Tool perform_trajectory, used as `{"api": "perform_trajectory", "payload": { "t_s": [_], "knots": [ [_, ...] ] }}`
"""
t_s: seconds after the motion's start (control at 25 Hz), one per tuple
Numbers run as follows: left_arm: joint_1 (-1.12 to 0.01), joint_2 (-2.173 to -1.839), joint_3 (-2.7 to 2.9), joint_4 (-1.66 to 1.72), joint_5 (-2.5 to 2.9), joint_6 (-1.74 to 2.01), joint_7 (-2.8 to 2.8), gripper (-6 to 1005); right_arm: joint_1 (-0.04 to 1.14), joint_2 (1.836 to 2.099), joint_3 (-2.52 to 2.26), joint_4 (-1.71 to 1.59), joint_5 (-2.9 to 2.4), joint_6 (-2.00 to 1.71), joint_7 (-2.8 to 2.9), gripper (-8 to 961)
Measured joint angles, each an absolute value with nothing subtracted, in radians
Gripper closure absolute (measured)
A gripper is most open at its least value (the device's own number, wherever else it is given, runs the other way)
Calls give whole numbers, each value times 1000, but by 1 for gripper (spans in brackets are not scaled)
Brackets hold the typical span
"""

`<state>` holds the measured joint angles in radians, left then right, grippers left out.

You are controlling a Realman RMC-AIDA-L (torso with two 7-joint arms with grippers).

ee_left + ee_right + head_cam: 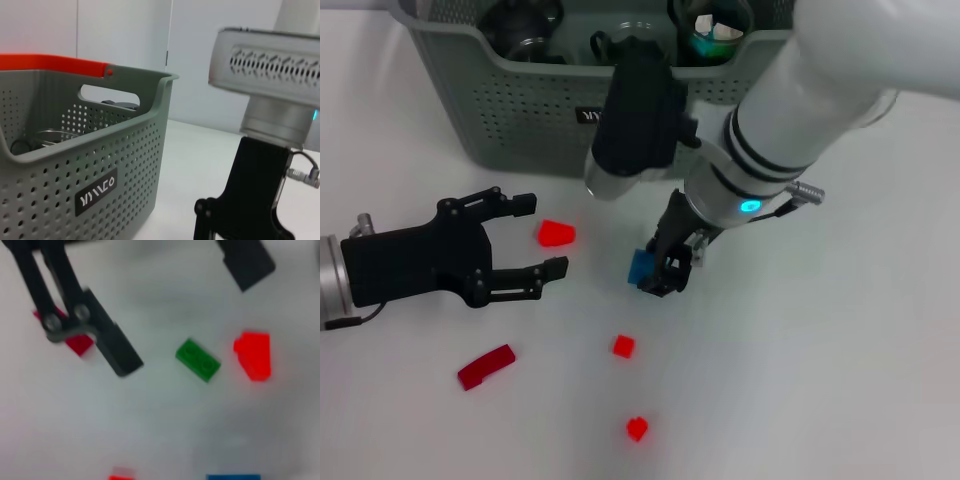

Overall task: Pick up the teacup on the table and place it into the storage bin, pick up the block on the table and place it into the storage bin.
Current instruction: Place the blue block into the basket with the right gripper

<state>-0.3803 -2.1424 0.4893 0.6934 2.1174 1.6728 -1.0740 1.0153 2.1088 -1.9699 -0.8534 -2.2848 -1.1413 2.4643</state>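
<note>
Head view: right claw [665, 268] down near the tabletop [840, 360] middle, pinched shut on a small blue block [640, 266]. Left claw [530, 236] hanging low toward the left edge, spread wide, nothing in it, just beside a red block [557, 233]. More red pieces scattered toward the near edge. Storage bin [520, 110] at the far edge, dark stuff already inside. Right wrist view also catching a green block [198, 359]. Can't pick out the teacup for sure.
</note>
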Motion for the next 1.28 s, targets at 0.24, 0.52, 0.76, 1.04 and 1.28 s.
{"api": "perform_trajectory", "payload": {
  "t_s": [0.24,0.52,0.76,1.04,1.28],
  "knots": [
    [-377,-2139,476,700,2123,1684,-1078,112,975,2097,-1686,-1072,-2356,-1407,2463,512],
    [-367,-2136,475,706,2117,1692,-1078,111,1045,2090,-1289,-1354,-2422,-1739,2510,496],
    [-367,-2137,475,705,2115,1692,-1076,111,1156,2073,-1026,-1431,-2485,-1658,2519,482],
    [-373,-2137,475,705,2115,1692,-1079,112,1211,2075,-1083,-1101,-2766,-1333,2516,466],
    [-377,-2137,475,702,2115,1690,-1081,112,1246,2078,-1136,-835,-2844,-1129,2504,452]
  ]
}}
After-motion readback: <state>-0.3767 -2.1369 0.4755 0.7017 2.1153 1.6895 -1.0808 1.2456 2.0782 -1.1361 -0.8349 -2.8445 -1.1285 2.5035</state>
